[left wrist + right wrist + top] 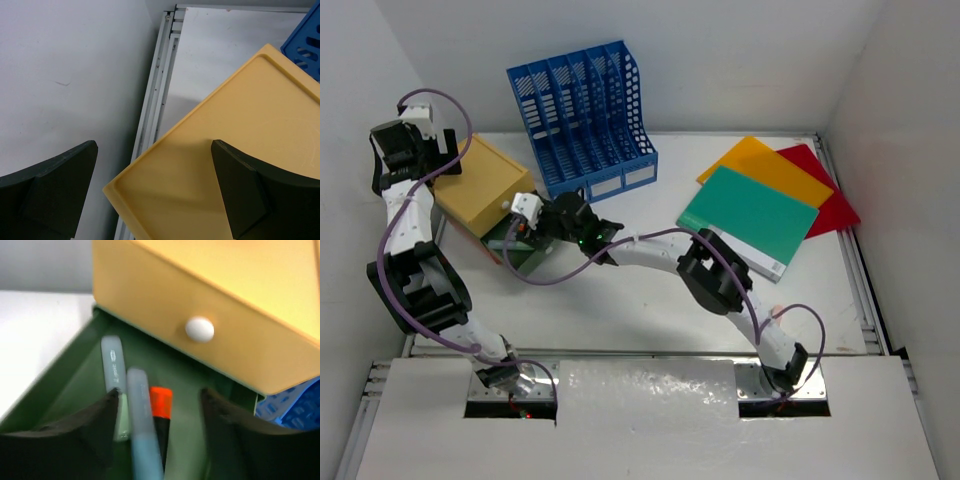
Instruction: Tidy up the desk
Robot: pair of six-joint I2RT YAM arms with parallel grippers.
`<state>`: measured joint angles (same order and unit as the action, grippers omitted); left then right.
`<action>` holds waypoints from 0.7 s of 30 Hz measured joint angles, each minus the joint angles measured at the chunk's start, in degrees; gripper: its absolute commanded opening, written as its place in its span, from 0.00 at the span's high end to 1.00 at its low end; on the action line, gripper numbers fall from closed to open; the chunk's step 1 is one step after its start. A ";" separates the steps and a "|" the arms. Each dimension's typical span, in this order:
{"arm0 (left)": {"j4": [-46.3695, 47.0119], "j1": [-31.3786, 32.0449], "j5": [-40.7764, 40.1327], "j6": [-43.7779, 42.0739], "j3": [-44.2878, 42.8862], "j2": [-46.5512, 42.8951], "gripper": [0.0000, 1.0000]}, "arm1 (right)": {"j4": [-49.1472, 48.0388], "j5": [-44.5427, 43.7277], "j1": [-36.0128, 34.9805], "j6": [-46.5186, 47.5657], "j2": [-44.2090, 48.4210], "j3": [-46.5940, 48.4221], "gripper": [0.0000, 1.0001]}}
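The white desk [650,300] holds a yellow drawer box [480,185] at the far left, with its green drawer [525,258] pulled open. My right gripper [517,237] hangs open just over that drawer [75,390]. In the right wrist view a grey pen [113,360], a blurred pale blue pen [142,420] and an orange-capped black marker [161,402] lie between the spread fingers of the gripper [160,395]; neither finger grips them. My left gripper [420,165] is open and empty above the box's back-left corner [240,130].
A blue slotted file rack [582,115] stands to the right of the box. Orange [760,165], red [825,190] and green [748,212] folders lie overlapped at the back right. A metal rail [157,85] and the white wall run close beside the box.
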<state>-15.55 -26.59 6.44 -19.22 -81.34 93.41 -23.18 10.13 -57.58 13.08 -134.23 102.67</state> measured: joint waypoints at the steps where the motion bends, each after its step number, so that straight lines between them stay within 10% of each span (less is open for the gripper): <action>1: 0.22 0.00 0.02 0.02 0.00 0.11 0.03 | -0.15 0.00 -0.24 0.04 0.48 -0.17 0.31; 5: 0.74 0.00 0.00 0.02 -0.22 0.50 0.03 | -2.56 -0.98 -0.70 -1.92 5.09 -4.55 0.46; 8: 0.76 0.04 -0.02 0.02 -0.42 0.66 0.03 | -4.81 -3.50 -0.96 -5.64 11.30 -11.10 0.97; 21: 0.98 0.39 -0.83 -0.02 -0.42 0.74 0.03 | -3.32 -14.67 -1.11 -22.82 18.36 -28.41 1.00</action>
<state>-14.57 -26.20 5.61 -19.25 -81.76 94.15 -26.50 -4.54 -58.70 -9.74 -115.87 74.26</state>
